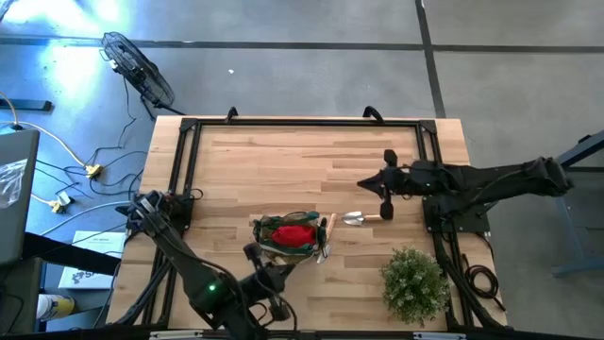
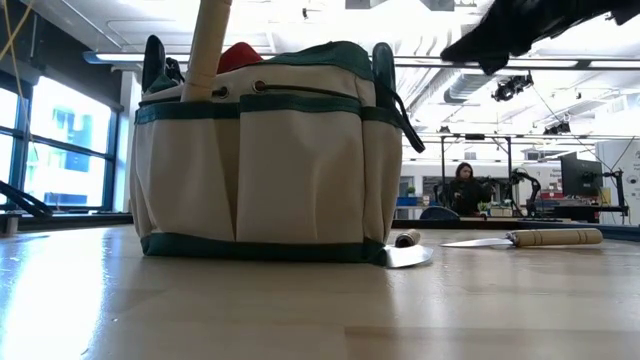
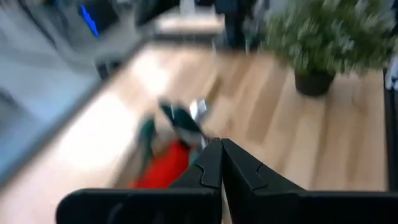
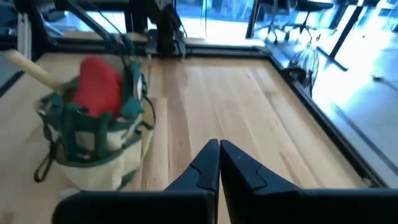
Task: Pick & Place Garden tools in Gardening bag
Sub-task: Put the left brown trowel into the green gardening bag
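Note:
The gardening bag (image 1: pixel 291 236), pale fabric with dark green trim, stands on the table's near middle; it also shows in the low view (image 2: pixel 265 160) and the right wrist view (image 4: pixel 93 134). A red fabric piece (image 4: pixel 99 87) and a pale wooden handle (image 2: pixel 208 45) stick out of its top. One trowel (image 1: pixel 363 217) lies flat on the table to the bag's right. Another trowel (image 2: pixel 408 252) lies at the bag's foot. My left gripper (image 1: pixel 253 252) is shut and empty beside the bag's near left. My right gripper (image 1: pixel 363 183) is shut and empty above the table, beyond the flat trowel.
A bushy green potted plant (image 1: pixel 415 283) stands at the near right corner. A dark metal frame (image 1: pixel 302 123) runs along the table's far, left and right edges. Bare wood lies across the far half of the table (image 1: pixel 283 161).

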